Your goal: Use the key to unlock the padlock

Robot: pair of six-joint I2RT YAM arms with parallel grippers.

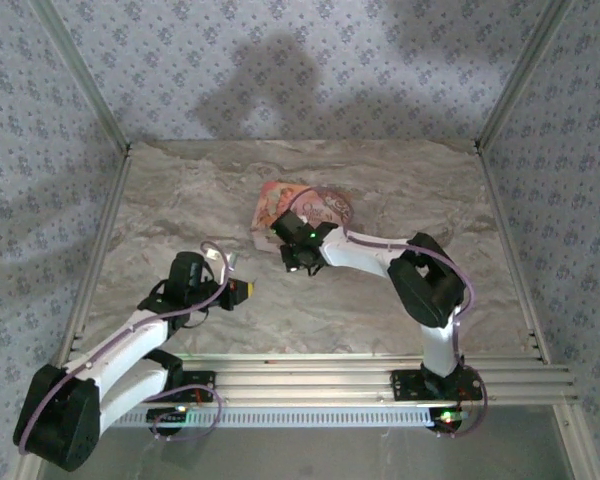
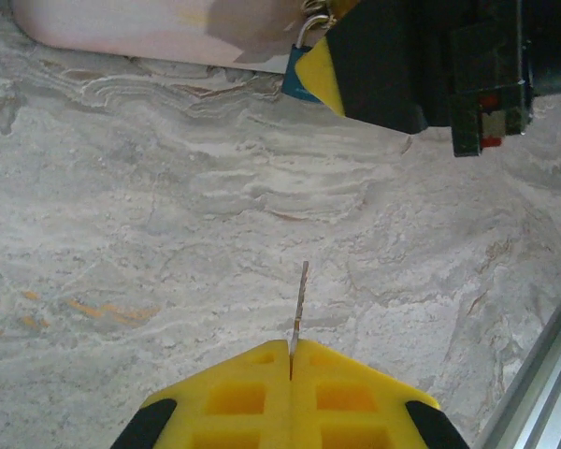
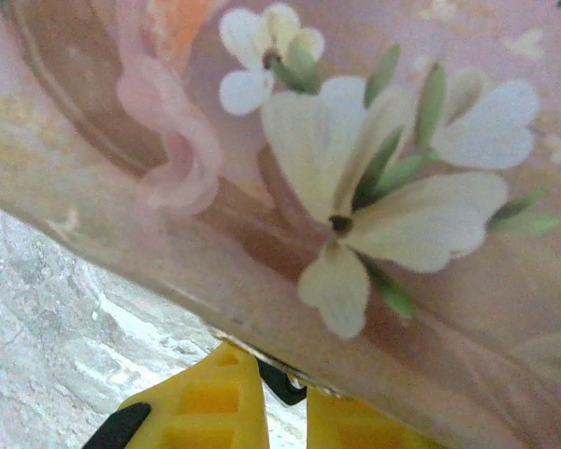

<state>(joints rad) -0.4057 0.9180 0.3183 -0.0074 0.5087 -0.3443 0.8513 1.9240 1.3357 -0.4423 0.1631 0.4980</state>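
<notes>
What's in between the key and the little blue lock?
Nothing but bare marble table. The left wrist view shows the key pointing toward the padlock, with open tabletop between them.

Teal padlock [image 2: 293,84] sits against the pink box [image 2: 150,28]; thin key [image 2: 302,295] juts from left hand [image 2: 291,348].

Floral-papered walls [image 1: 280,60] enclose a marbled tabletop [image 1: 380,320].
</notes>
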